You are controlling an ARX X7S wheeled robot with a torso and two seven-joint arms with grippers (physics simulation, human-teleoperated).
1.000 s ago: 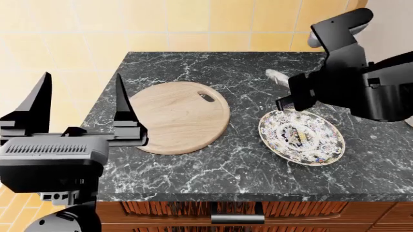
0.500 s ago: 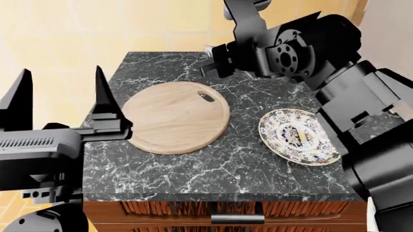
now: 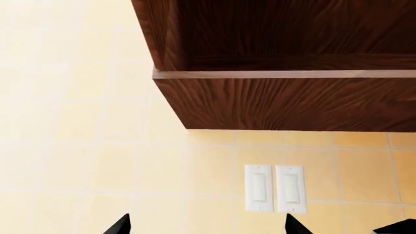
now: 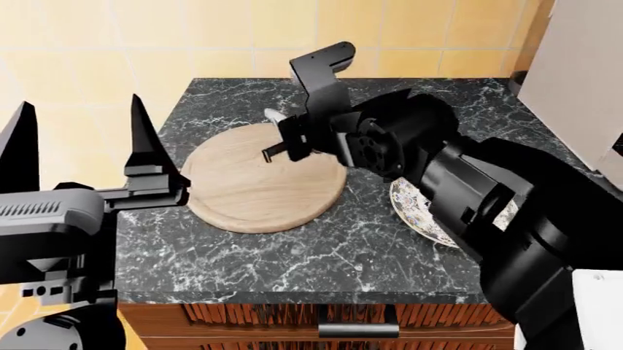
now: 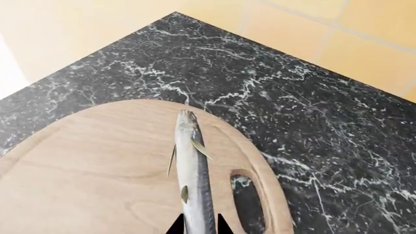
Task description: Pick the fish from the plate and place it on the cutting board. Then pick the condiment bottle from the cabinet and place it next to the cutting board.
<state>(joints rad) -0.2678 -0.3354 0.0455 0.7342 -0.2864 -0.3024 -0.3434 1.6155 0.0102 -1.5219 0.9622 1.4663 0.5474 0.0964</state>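
Nearest to you in the head view, your left gripper [image 4: 78, 142] stood raised at the near left corner of the counter [image 4: 322, 255], its two dark fingers [image 4: 144, 142] spread wide with nothing between them. Its wrist camera looked away from the counter at the yellow tiled wall [image 3: 78, 146], a pair of white wall switches [image 3: 275, 188] and the underside of a dark wooden cabinet [image 3: 286, 97]; only the tips of the spread fingers showed at the frame's edge.

Further in, your right arm [image 4: 457, 189] reached across the black marble counter from the right and hid much of the plate [image 4: 413, 208], of which only a patterned sliver showed beside the forearm. The plate sat just right of the cutting board [image 4: 244, 193], apart from it.

Your right gripper [image 4: 282, 138] hung over the far part of the cutting board, near its oval hole [image 5: 247, 200]. In the right wrist view its jaws were pinched on the fish [image 5: 195, 175], the two fingertips [image 5: 174, 228] pressed against its tail end. The fish's silver body stretched out from the jaws over the board's wood, alongside the hole, with its head [image 5: 187, 117] toward the board's far rim. Whether the fish touched the board or hung above it, I could not tell.

Beyond the board, the counter ran to the tiled wall.
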